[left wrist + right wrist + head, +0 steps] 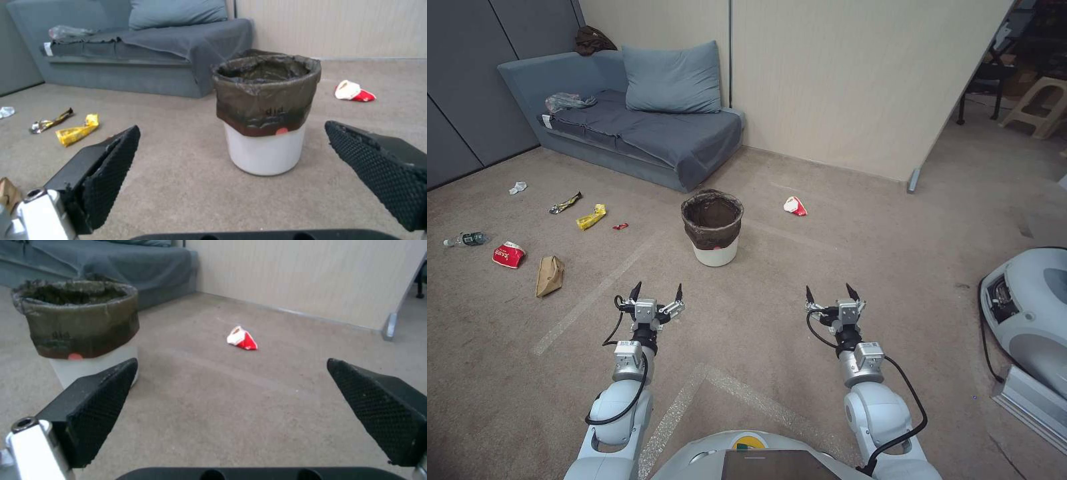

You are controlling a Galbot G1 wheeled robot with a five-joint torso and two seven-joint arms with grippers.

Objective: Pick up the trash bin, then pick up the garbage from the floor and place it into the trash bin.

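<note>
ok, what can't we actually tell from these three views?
- Inside of the trash bin: its floor is hidden by the dark liner in the head and both wrist views.
- Print on the red-and-white packet: too small in the head view.
- Brown paper bag: cut off by the left wrist view's edge.
- Bottle contents: too small.
- Left gripper and right gripper: open, empty.

White trash bin (715, 250) with dark brown-black liner, blue-grey sofa (647, 127) behind it, beige carpet (774, 320), yellow wrapper (591, 217) and red-and-white packet (508, 255) left of the bin

Bare carpet (747, 313) lies open between both tools and the trash bin (712, 228).
</note>
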